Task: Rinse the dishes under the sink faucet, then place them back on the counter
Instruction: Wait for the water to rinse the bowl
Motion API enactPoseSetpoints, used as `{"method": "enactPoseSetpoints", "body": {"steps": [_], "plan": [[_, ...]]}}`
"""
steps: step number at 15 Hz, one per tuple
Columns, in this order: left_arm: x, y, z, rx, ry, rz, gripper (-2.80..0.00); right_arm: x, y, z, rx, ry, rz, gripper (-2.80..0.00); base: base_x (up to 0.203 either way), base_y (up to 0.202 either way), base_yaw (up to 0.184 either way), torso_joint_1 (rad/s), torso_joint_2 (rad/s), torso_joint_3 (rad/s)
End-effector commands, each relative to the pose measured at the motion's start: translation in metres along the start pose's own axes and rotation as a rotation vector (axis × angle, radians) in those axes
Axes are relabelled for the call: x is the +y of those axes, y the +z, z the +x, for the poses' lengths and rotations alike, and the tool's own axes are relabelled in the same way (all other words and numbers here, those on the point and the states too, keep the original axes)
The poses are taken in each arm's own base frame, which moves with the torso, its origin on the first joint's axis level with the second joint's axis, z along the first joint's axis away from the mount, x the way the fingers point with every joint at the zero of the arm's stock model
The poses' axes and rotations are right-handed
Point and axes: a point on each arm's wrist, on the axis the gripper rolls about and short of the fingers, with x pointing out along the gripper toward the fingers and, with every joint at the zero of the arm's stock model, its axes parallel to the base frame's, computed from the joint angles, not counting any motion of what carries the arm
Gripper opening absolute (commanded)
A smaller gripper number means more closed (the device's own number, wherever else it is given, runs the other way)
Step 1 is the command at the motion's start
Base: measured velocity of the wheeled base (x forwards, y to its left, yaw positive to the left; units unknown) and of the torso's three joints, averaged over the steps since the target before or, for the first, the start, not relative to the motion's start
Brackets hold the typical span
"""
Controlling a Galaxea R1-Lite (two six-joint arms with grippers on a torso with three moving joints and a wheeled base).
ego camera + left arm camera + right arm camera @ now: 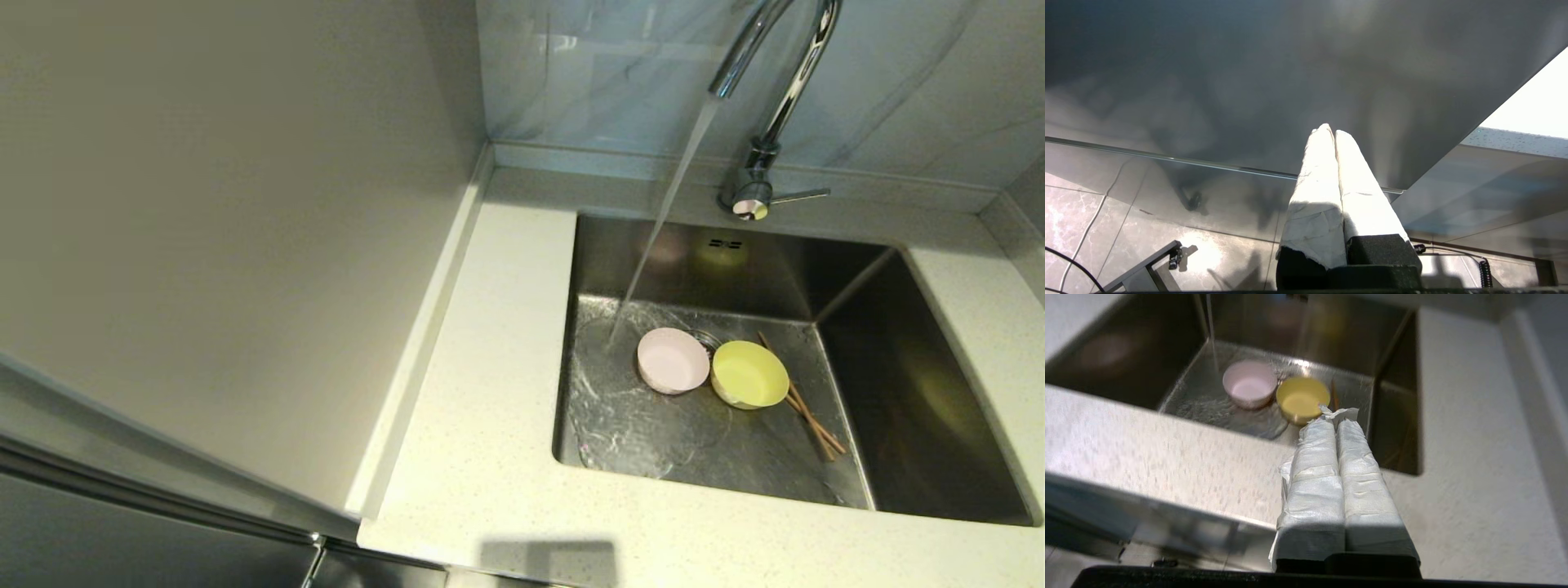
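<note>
Head view: gooseneck faucet (784,73) running; water stream (665,212) falls to the sink (898,392) floor just beside the pink bowl (673,359); pink bowl sits over the strainer drain, tipped a little, opening up; yellow bowl (749,374) touches it on the side away from the stream, also tilted; wooden chopsticks (804,404) lie on the sink floor against the yellow bowl, partly under its rim, pointing toward the near wall of the sink; thin side lever (798,195) sticks out from the faucet base; speckled bench (490,392) surrounds the sink; neither arm shows here.

Left wrist view: left hand (1329,130) with its white-wrapped fingers (1314,192) pressed together, nothing between them; it hangs low beside a grey cabinet panel (1249,81), over a tiled floor (1081,212), well away from the sink.

Right wrist view: right hand (1333,416) fingers closed against each other, empty; it hovers over the bench's front edge (1167,457), tips aimed at the sink (1396,396); yellow bowl (1301,399) just beyond the tips, pink bowl (1249,384) next to it, stream landing beside the pink bowl.
</note>
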Motion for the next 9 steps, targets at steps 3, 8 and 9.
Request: {"method": "enactPoseSetpoints", "body": {"steps": [3, 8, 9], "plan": [[0.0, 0.0, 0.0, -0.003, 0.001, -0.001, -2.8, 0.004, -0.041, 0.01, 0.097, 0.03, -0.002, -2.8, 0.0, 0.0, 0.0, 0.0, 0.0, 0.0], [0.0, 0.0, 0.0, -0.003, 0.001, -0.001, -2.8, 0.005, -0.047, 0.011, 0.146, 0.047, 0.013, -2.8, 0.0, 0.0, 0.0, 0.0, 0.0, 0.0], [0.0, 0.0, 0.0, -0.003, 0.001, -0.001, -2.8, 0.005, -0.047, 0.011, 0.147, 0.047, 0.013, -2.8, 0.0, 0.0, 0.0, 0.0, 0.0, 0.0]]}}
